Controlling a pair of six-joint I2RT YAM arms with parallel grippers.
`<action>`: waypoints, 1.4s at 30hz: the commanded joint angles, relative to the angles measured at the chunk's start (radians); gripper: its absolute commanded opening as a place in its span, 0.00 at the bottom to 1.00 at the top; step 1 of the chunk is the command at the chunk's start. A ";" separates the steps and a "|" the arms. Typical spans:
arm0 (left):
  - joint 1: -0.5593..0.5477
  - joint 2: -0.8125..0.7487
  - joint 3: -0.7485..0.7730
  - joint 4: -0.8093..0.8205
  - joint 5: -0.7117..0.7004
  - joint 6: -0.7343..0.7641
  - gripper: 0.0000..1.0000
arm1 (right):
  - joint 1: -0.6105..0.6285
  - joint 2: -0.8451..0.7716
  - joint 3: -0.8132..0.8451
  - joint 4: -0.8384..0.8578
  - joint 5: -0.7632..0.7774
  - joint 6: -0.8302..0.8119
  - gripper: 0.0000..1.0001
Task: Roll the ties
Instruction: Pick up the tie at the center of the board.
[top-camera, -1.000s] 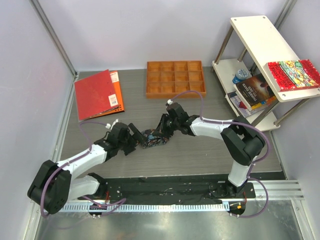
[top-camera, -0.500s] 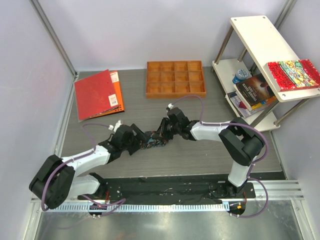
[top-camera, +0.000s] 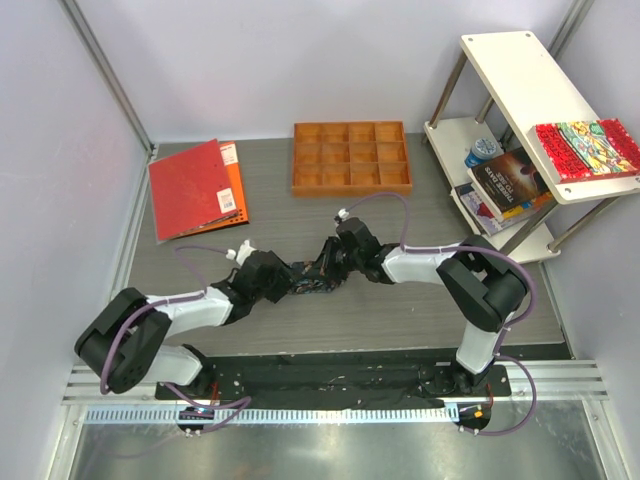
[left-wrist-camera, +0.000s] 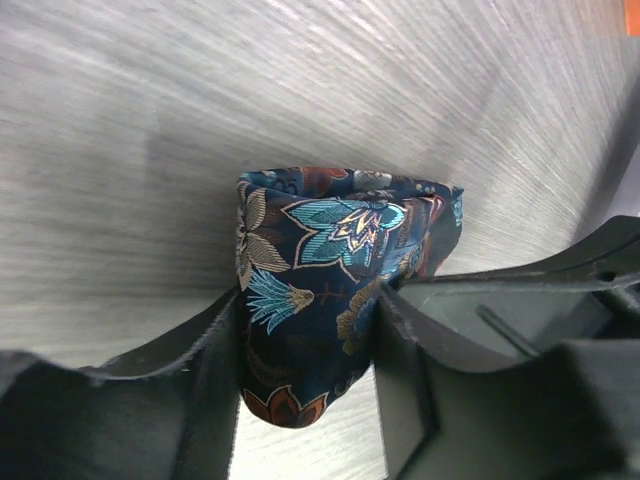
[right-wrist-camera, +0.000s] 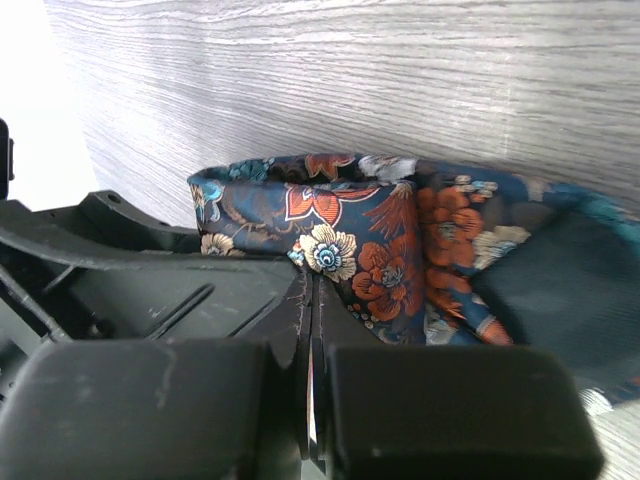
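Observation:
The tie is a navy floral roll lying on the grey table between my two grippers. My left gripper is closing on it. In the left wrist view the roll stands on edge, and my left gripper has it between both fingers. My right gripper meets the roll from the right. In the right wrist view my right gripper has its jaws pressed together, with the tips against the side of the tie. I cannot tell if any fabric is pinched there.
A wooden compartment tray sits at the back centre. A red and orange notebook lies at the back left. A white shelf at the right holds books, with a red patterned book on top.
My left gripper has moved right and is closing on the tie. The tie has bunched into a shorter roll. My right gripper has shifted slightly nearer and stays against it.

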 joint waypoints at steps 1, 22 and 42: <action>-0.017 0.088 -0.024 0.021 -0.022 0.009 0.47 | 0.012 -0.010 -0.032 -0.006 0.009 -0.005 0.01; -0.028 -0.047 0.188 -0.335 -0.075 0.314 0.00 | -0.232 -0.325 -0.069 -0.316 0.055 -0.124 0.22; -0.002 0.387 0.947 -0.506 0.023 0.767 0.00 | -0.230 -0.556 -0.564 -0.075 0.177 -0.144 0.15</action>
